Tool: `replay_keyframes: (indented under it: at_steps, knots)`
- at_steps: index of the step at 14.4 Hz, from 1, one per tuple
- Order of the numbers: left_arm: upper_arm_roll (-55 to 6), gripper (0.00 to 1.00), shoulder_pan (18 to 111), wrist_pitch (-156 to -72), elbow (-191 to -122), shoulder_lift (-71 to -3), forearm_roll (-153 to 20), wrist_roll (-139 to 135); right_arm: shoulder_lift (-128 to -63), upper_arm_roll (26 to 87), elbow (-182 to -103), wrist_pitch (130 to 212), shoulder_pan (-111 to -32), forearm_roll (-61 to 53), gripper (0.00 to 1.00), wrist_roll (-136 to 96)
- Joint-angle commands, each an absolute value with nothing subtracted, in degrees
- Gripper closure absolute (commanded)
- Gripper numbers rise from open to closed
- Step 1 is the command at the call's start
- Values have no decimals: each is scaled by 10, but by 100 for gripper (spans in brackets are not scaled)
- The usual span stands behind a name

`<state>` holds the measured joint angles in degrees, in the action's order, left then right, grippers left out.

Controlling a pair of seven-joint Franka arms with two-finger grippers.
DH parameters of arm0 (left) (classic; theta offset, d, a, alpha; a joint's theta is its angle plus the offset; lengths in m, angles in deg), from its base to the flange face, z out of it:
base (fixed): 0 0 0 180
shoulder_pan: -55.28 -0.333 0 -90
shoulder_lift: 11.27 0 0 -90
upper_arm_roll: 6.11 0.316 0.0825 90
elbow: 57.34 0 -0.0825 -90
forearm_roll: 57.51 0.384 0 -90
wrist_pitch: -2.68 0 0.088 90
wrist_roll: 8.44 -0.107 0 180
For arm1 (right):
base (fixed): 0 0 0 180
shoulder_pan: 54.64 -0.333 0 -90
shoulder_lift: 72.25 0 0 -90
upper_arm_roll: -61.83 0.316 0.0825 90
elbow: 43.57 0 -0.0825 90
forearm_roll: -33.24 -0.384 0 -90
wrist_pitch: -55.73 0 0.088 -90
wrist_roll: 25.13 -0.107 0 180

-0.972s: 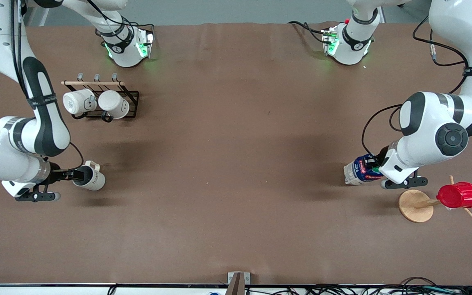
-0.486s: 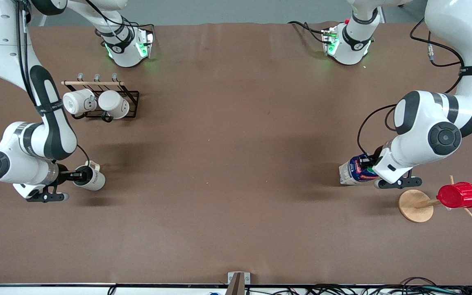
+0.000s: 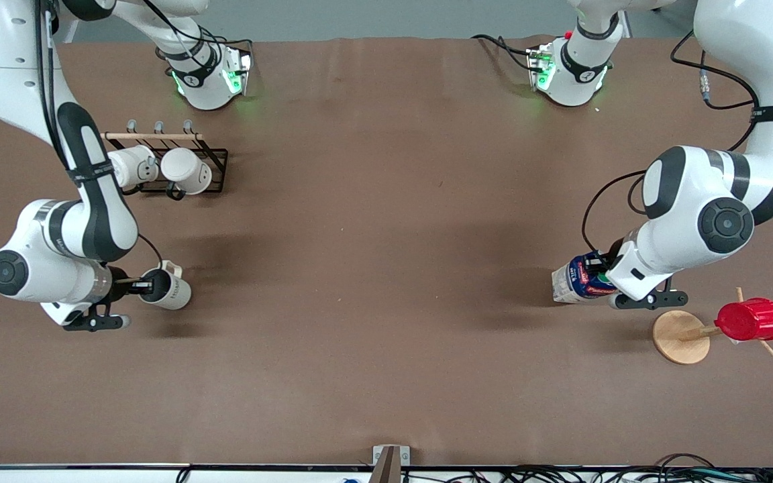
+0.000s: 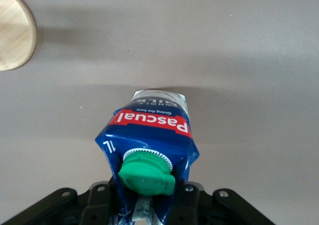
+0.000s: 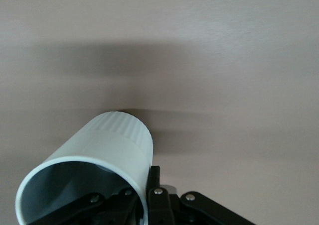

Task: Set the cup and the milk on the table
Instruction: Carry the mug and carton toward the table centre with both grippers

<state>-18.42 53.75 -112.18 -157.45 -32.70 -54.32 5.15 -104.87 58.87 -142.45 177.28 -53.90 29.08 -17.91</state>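
Note:
My right gripper (image 3: 146,287) is shut on the rim of the cream cup (image 3: 170,290), one finger inside its grey inside and one outside, and holds it over the brown table (image 3: 386,268) toward the right arm's end. In the right wrist view the cup (image 5: 99,160) fills the lower part, pinched at its wall by my right gripper (image 5: 146,195). My left gripper (image 3: 606,275) is shut on the top of the blue and white milk carton (image 3: 578,283), held tilted over the table toward the left arm's end. The left wrist view shows the milk (image 4: 149,130), its green cap (image 4: 147,172) and my left gripper (image 4: 147,205).
A black wire rack (image 3: 215,164) with two white mugs (image 3: 158,169) stands farther from the front camera than the cup. A wooden stand (image 3: 678,337) bearing a red ribbed cup (image 3: 751,319) stands beside the milk, nearer to the front camera; its round base shows in the left wrist view (image 4: 15,31).
My right gripper has moved toward the table's middle and shut on the cup. My left gripper has carried the milk a little toward the middle too.

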Motion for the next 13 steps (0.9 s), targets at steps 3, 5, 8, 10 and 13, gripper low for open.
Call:
replay_keyframes:
  at_steps: [3, 5, 8, 10, 13]
  knots:
    - [-196, 82, 537, -1095, -1549, -312, -541, 59, -1000, 592, -1433, 1728, -652, 273, 96, -371]
    - [-204, 82, 537, -1085, -1539, -313, -542, 67, -997, 592, -1428, 1728, -723, 265, 96, -478]
    - [-206, 83, 557, -1076, -1530, -314, -541, 92, -1001, 592, -1383, 1736, -838, 251, 96, -637]
    - [-207, 83, 564, -1076, -1526, -314, -540, 114, -1040, 591, -1324, 1736, -892, 252, 96, -712]
    - [-207, 83, 584, -1075, -1522, -314, -541, 138, -1084, 591, -1273, 1737, -930, 253, 95, -763]
